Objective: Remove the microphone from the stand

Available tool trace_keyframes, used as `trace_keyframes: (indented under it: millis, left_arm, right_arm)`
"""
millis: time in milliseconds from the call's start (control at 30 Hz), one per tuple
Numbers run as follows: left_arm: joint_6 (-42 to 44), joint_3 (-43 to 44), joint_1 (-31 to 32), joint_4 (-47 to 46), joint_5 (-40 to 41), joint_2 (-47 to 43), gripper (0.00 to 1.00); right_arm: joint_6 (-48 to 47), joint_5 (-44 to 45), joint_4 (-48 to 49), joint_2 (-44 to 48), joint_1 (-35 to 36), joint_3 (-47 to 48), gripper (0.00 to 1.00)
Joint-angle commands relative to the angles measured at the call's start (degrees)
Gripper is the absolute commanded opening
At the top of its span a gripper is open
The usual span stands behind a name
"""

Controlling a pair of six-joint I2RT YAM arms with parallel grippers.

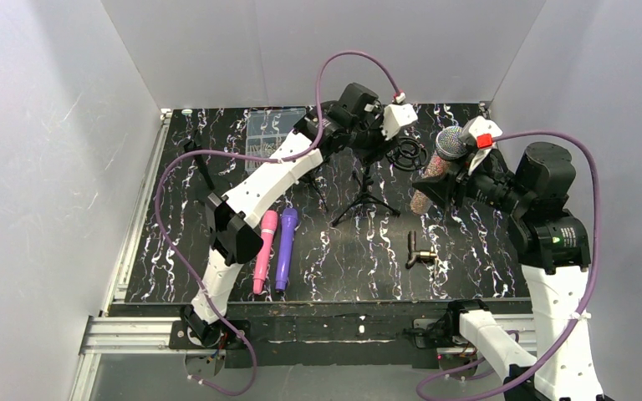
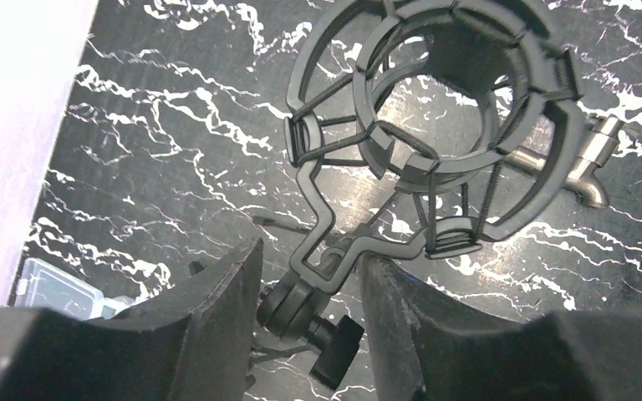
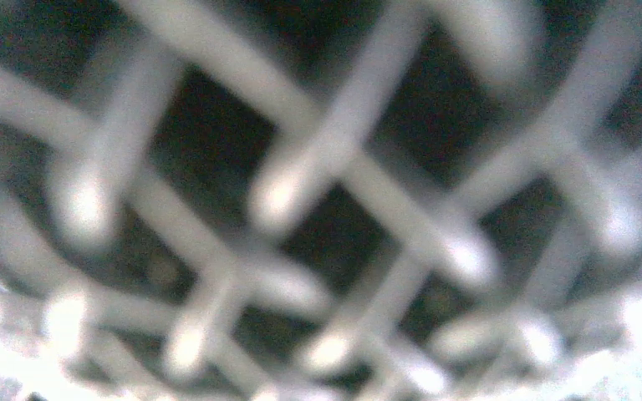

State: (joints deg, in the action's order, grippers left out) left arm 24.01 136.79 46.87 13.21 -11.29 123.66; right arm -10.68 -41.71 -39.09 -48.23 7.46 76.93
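Now our right jaws pinch the microphone [image 1: 449, 143], up and away from the empty stand [image 1: 365, 194] that our left jaws pinch, so next we likely seat it in the stand's ring.

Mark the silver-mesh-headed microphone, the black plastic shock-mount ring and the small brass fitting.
microphone [image 1: 450, 144], top view, mesh head.
shock-mount ring [image 2: 460, 46], left wrist view, inner ring wall.
brass fitting [image 1: 420, 253], top view, its middle.
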Motion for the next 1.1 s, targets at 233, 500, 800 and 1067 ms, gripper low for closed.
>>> trace_keyframes:
  millis: [233, 500, 800, 1067]
  left_arm:
    - [2.15, -2.41, 0.39, 4.57, 0.73, -3.92, 0.82]
    - [5.3, -2.67, 0.39, 6.58, 1.87, -10.96, 0.98]
    - [-3.89, -19.25, 0.07, 19.18, -3.48, -30.28, 0.98]
    - [-14.17, -29.28, -3.19, 21.41, -18.44, -41.29, 0.98]
  right_arm:
    - [0.22, 0.5, 2.88, 0.32, -0.51, -0.28, 0.01]
    - [1.33, 0.05, 3.89, 0.9, -0.83, -1.08, 0.01]
    - [9.83, -8.14, 10.38, -2.21, -0.96, -1.84, 0.01]
    - [24.27, -18.85, 26.36, -8.98, 1.48, -5.25, 0.01]
